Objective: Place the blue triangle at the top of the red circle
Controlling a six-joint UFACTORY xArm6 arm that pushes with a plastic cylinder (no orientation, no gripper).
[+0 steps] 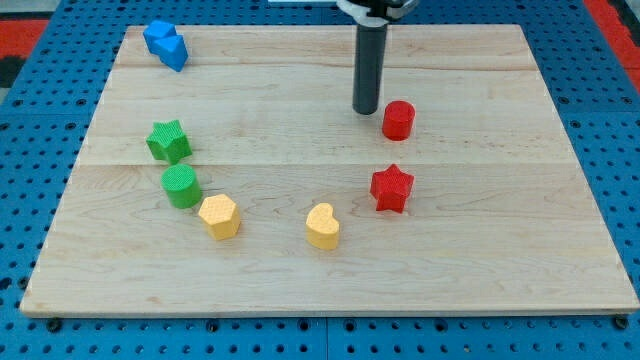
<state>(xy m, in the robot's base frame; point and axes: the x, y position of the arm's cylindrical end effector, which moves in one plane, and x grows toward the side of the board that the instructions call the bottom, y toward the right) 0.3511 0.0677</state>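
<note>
The red circle block [398, 120] sits right of the board's middle, in the upper half. Two blue blocks touch each other at the view's top left corner of the board: one [157, 36] further up and left, and one [174, 51] just below and right of it. I cannot tell which of them is the triangle. My tip [365, 108] rests on the board just left of the red circle, a small gap apart, and far to the right of the blue blocks.
A red star [391, 188] lies below the red circle. A yellow heart [322, 226] and a yellow hexagon-like block [218, 216] lie lower down. A green star [169, 141] and a green circle [182, 186] stand at the left. The wooden board [330, 280] lies on a blue pegboard.
</note>
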